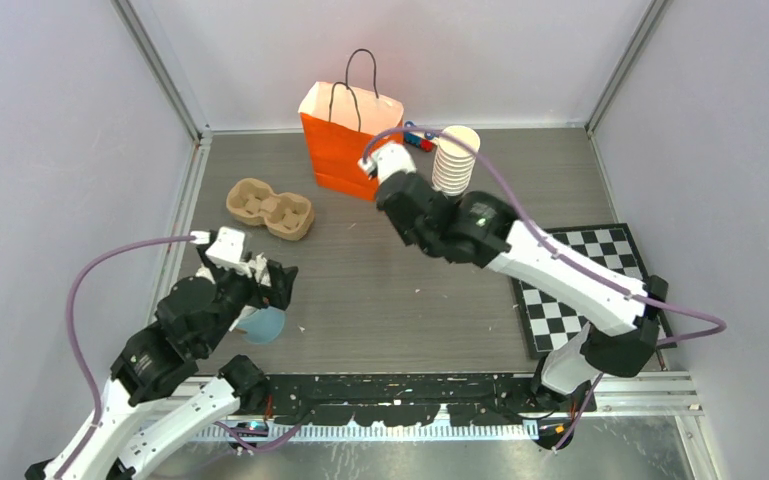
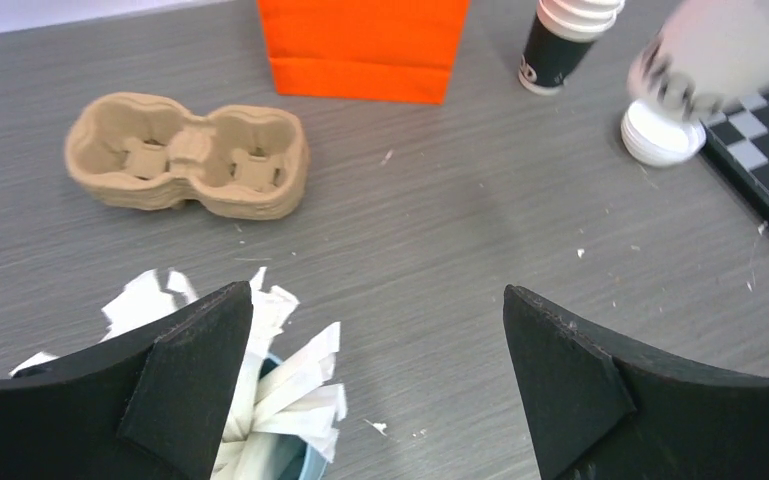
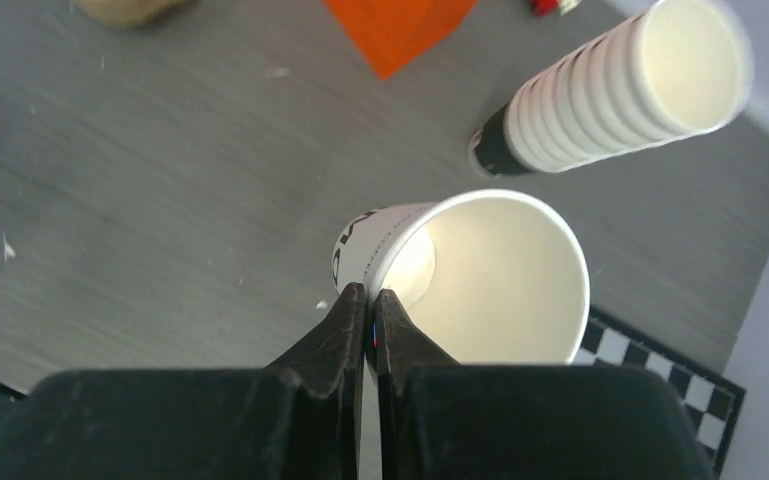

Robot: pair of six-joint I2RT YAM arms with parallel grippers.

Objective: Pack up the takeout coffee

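Takeout coffee cup [image 3: 480,280], a small white paper one with a cream inside and black print on its wall, had no lid on and looked empty, its bottom showing through the open mouth. It hung off the surface [image 1: 410,290] at the far middle of the scene, near the orange bag [image 1: 350,150] and the tall stack of nested cups [image 1: 455,160]. The right end effector [image 3: 368,300] was closed almost completely, pinching the cup's wall at the rim, one finger inside and one outside.

Such a cup would likely weigh next to nothing, so holding force mattered little; the thin wall was the weak point. Squeezed across the body, a lidless cup would probably go oval or crease. The rolled rim seemed the stiffest place to take hold, as here, though a single pinch there could let the cup swing or tilt. The coated inside might be slick under a finger.

A low pile of round white lids [image 2: 660,135] sat near the checkerboard [image 1: 580,290] on the right. The left end effector [image 2: 378,295] stood wide open and held nothing, hovering at the near left above the blue cup of paper sticks [image 2: 280,400], with the pulp cup carrier [image 1: 270,208] beyond it.
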